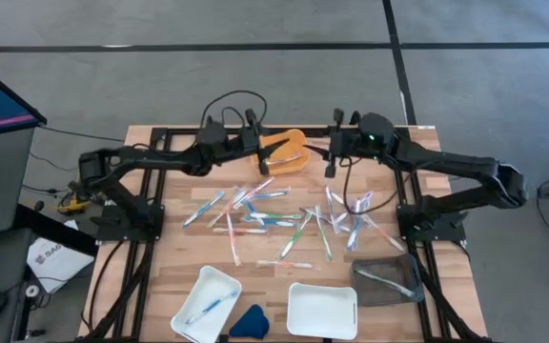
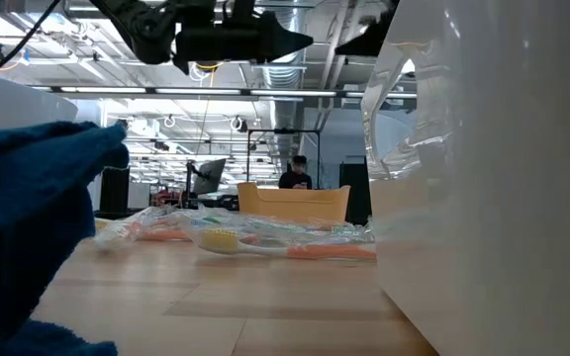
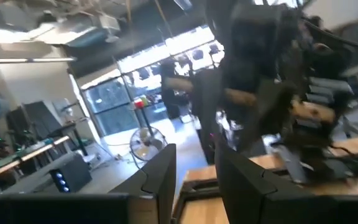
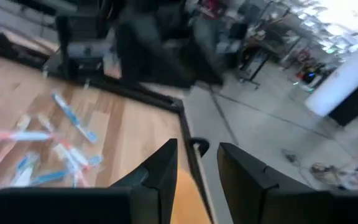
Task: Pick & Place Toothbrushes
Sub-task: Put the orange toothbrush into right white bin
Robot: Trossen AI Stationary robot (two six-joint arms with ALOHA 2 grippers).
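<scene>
wooden table point(image 1: 170, 248) holds toothbrushes point(image 1: 274, 217) pointing every way; both claws parted, empty

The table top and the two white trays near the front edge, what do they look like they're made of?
The table top looks like wood, butcher-block style: pale brown strips with visible grain and a matte finish. The two white trays look like smooth moulded plastic, judging by their rounded corners and even white surface, though ceramic cannot be ruled out.
</scene>
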